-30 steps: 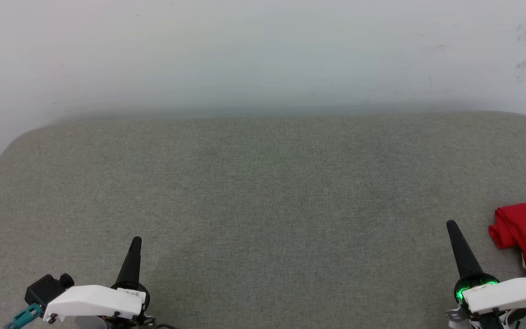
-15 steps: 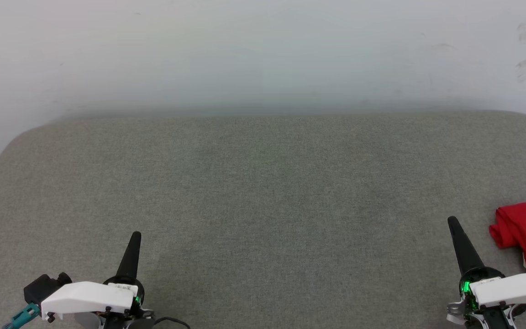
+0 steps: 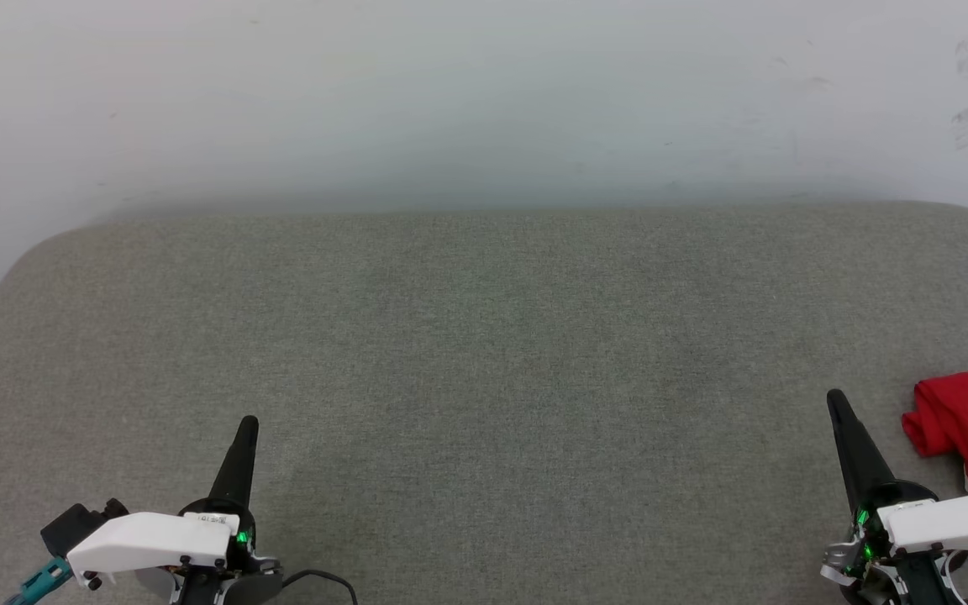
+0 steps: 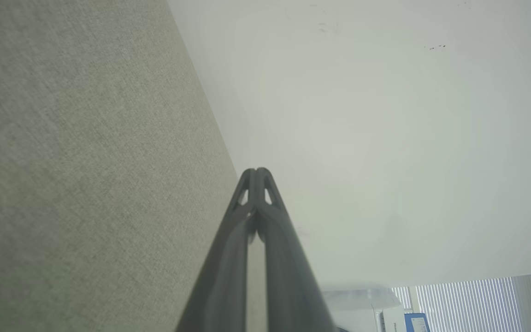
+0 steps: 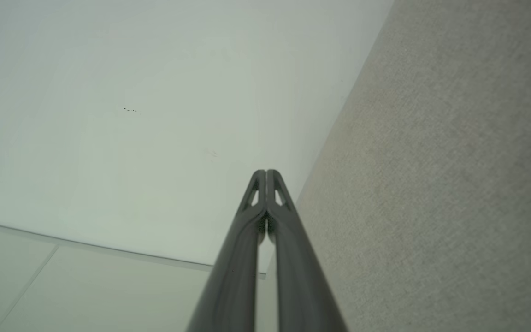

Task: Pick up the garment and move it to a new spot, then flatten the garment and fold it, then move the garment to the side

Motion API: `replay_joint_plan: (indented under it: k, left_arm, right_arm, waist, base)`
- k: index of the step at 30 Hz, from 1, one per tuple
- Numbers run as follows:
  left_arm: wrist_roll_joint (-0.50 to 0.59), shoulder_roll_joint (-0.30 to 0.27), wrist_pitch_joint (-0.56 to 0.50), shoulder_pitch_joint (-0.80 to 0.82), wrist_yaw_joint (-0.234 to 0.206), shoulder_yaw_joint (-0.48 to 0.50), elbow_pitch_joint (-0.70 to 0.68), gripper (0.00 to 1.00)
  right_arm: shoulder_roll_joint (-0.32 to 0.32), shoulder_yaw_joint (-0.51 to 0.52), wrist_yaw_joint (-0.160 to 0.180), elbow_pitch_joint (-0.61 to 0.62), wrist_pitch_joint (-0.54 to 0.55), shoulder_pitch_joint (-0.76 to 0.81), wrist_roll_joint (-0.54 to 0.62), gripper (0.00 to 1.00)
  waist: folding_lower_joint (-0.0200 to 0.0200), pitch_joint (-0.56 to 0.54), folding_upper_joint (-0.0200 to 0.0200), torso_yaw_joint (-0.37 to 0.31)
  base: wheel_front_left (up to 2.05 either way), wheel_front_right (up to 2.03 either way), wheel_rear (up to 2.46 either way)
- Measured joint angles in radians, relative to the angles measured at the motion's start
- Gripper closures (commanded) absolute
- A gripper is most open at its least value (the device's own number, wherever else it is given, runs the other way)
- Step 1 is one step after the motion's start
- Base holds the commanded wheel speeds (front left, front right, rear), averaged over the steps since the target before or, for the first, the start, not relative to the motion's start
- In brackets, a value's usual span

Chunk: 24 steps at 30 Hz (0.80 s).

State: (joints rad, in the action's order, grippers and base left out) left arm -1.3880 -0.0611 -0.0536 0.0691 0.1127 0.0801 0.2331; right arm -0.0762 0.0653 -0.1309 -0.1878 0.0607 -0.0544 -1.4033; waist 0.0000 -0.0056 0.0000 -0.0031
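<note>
Two grippers sit low over the grey padded table point(image 3: 484, 336), and they are far from equally close to the garment point(image 3: 967, 416). The garment is a red bunch with a rolled-looking edge. It lies at the table's right margin, where the head view's border cuts it off.

The right gripper point(image 3: 833, 402) stands just beside the garment, on the garment's left, with a strip of bare table between them. The left gripper point(image 3: 247, 424) is well apart from the garment, far off on that same left side.

Each gripper's two fingers are pressed together with nothing between them; both wrist views show the tips meeting.

What shows of the garment runs alongside the right gripper's fingers and wrist, back toward the robot. The rest is out of frame, so I cannot tell its true long axis, or whether it is folded.

This layout would suit a heap waiting to be picked up as well as a garment already set aside. If a reach is due, I judge that the right arm is the nearer one and that the reach would go sideways to the robot's right.
</note>
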Motion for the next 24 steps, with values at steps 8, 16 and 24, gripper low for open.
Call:
replay_joint_plan:
  k: [8,16,24]
  left_arm:
    - [-0.059,0.003,-0.016,0.012,0.003,0.010,0.003,1.00]
    - [-0.129,0.006,-0.034,0.019,0.010,0.021,0.007,1.00]
    - [-0.180,0.008,-0.050,0.028,0.012,0.028,0.010,1.00]
  right_arm:
    - [0.000,0.005,0.000,-0.014,0.008,-0.010,-0.062,1.00]
    - [0.001,0.009,0.000,-0.032,0.012,-0.027,-0.134,1.00]
    - [0.001,0.013,0.000,-0.045,0.021,-0.034,-0.189,1.00]
  waist:
    - [0.0000,0.002,0.0000,0.001]
    - [0.0001,0.005,0.0000,0.002]
    - [0.0000,0.007,0.0000,0.002]
  base:
    - [0.00,0.00,0.00]
    - [0.00,0.00,0.00]
    - [0.00,0.00,0.00]
